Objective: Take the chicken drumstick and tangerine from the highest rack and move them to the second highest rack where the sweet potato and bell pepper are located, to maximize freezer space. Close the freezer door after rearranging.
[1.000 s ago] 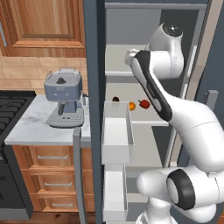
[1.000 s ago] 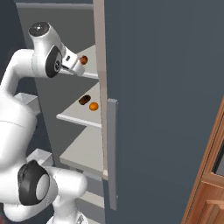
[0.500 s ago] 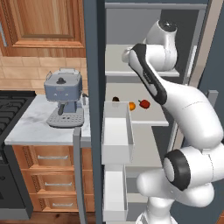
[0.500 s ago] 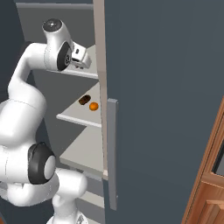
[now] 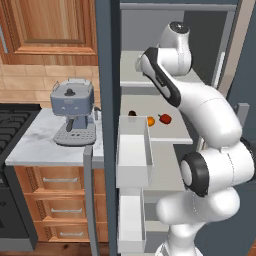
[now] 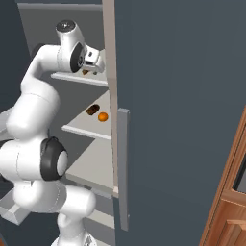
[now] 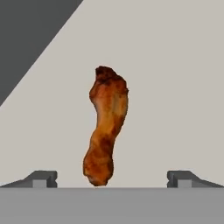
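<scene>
Since a second ago I have swung the arm toward the top rack (image 6: 81, 79); my fingers (image 7: 43, 178) stand wide open, the chicken drumstick (image 7: 106, 127) lying between them toward 12 o'clock.

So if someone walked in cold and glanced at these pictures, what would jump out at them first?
Probably the big white robot arm reaching up into the open freezer, its open gripper poised over a browned, knobbly chicken drumstick lying on the pale top shelf. Next, the shelf below, holding a small orange tangerine beside a red bell pepper. Off to the left, a grey-blue coffee machine stands on the marble counter.
</scene>
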{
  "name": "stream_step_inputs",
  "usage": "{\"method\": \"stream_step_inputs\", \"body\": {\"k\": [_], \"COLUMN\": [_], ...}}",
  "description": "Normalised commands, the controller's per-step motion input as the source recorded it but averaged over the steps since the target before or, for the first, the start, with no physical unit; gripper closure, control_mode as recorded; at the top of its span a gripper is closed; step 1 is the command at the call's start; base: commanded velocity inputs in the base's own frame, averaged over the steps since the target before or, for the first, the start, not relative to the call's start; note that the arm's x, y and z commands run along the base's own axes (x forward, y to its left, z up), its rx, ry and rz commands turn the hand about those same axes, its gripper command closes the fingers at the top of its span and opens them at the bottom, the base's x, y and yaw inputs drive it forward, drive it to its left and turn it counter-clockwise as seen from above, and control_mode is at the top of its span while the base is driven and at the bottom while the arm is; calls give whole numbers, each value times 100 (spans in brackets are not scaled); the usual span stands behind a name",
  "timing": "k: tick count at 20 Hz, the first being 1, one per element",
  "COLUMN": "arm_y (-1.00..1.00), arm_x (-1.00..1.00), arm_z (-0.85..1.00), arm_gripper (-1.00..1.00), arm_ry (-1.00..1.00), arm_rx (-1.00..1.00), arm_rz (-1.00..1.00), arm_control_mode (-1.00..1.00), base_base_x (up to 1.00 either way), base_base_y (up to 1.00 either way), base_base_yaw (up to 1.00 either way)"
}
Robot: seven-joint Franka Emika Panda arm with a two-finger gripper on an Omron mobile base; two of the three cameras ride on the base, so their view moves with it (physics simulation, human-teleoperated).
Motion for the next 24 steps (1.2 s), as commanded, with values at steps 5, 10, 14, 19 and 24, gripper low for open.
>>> {"method": "stream_step_inputs", "body": {"k": [5, 10, 14, 19, 24], "arm_y": [8, 6, 5, 10, 0], "arm_x": [50, 56, 33, 14, -9], "arm_z": [-13, -14, -28, -52, -45], "arm_gripper": [-100, -100, -100, 100, 100], "arm_ry": [11, 11, 10, 19, 3], "arm_rx": [-5, -3, -12, -24, -2], "arm_rz": [0, 0, 0, 0, 0], "arm_control_mode": [-100, -100, -100, -100, -100], "base_base_x": [0, 0, 0, 0, 0], "base_base_y": [0, 0, 0, 0, 0], "base_base_yaw": [0, 0, 0, 0, 0]}}
